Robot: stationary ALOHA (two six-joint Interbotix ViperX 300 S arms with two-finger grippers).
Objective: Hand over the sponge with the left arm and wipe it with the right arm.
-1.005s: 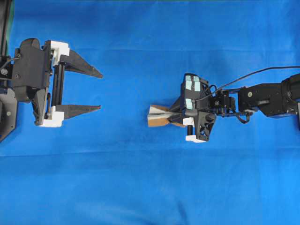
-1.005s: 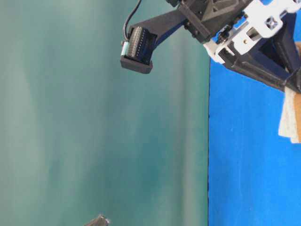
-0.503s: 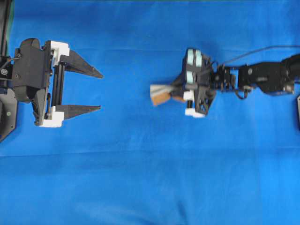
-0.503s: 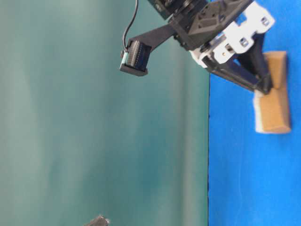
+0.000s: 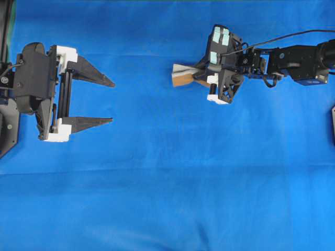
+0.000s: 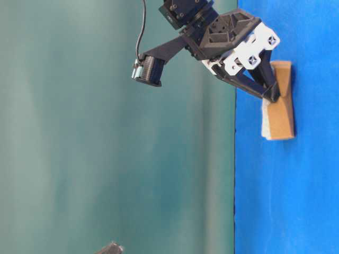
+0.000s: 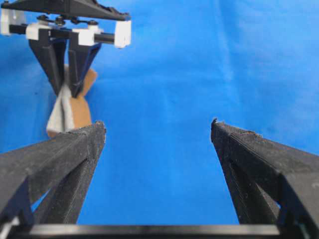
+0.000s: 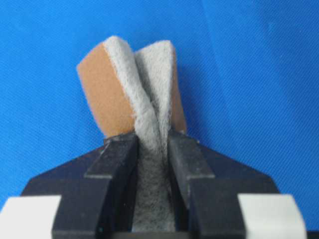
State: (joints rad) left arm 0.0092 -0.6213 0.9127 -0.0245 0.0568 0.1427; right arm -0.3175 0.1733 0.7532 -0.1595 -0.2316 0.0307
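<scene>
The sponge (image 5: 182,76) is pinched along its middle, its grey-white face folded inward and its orange-brown layer facing out. My right gripper (image 5: 196,76), the one with teal strips, is shut on the sponge at the upper right of the overhead view. The right wrist view shows the sponge (image 8: 130,97) bulging out past the right gripper (image 8: 152,142). Seen from table level, the sponge (image 6: 279,114) rests against the blue cloth under the right gripper (image 6: 271,95). Far off at the left, my left gripper (image 5: 112,102) stands wide open and empty. From the left wrist view, the left gripper (image 7: 157,124) has only cloth between its fingers, with the sponge (image 7: 70,109) beyond.
A blue cloth (image 5: 167,183) covers the whole table. A teal backdrop (image 6: 106,159) fills the left of the table-level view. The left arm's black base (image 5: 8,130) sits at the left edge. A black cable (image 5: 293,35) trails from the right arm.
The right gripper has carried the sponge toward the top of the overhead view, across the cloth. The left gripper has not moved and stays open.
</scene>
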